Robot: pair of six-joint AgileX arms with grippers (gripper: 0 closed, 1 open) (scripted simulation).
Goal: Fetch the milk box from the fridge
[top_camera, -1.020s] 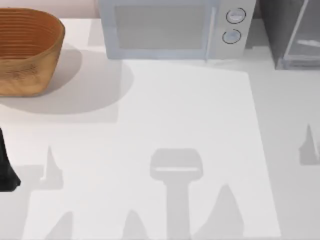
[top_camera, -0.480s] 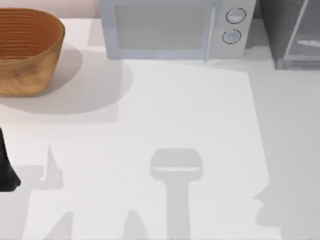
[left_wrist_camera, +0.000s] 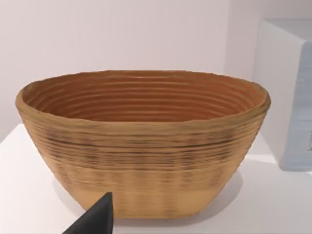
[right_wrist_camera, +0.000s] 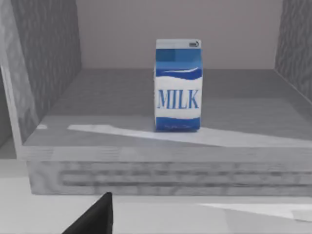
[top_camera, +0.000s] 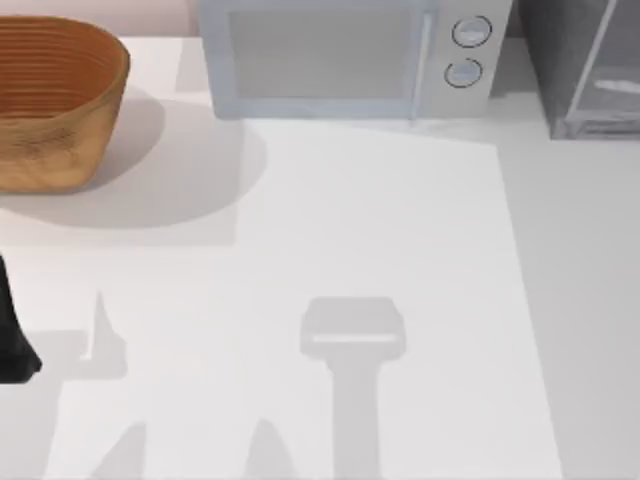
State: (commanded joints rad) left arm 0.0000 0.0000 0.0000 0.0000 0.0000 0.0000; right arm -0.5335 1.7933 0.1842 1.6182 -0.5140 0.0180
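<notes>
Right wrist view: one dark fingertip (right_wrist_camera: 95,217) of the right gripper is seen low and nearest, before the fridge's (right_wrist_camera: 146,170) pale front sill; its opening cannot be told. Beyond the sill, open dark shelf; the milk box (right_wrist_camera: 178,85) stands upright mid-shelf, well apart from the fingertip, walls clear on both sides. Top view: the fridge is set at the table's (top_camera: 400,250) far right corner, the microwave (top_camera: 340,60) beside it. The arm shadow seen at right earlier is gone. The left arm (top_camera: 12,330) is parked at the left edge, facing the wicker basket (left_wrist_camera: 141,141).

Rendered kitchen counter: microwave (top_camera: 345,60), fridge (top_camera: 585,65) (basket (top_camera: 55,100) too)
</notes>
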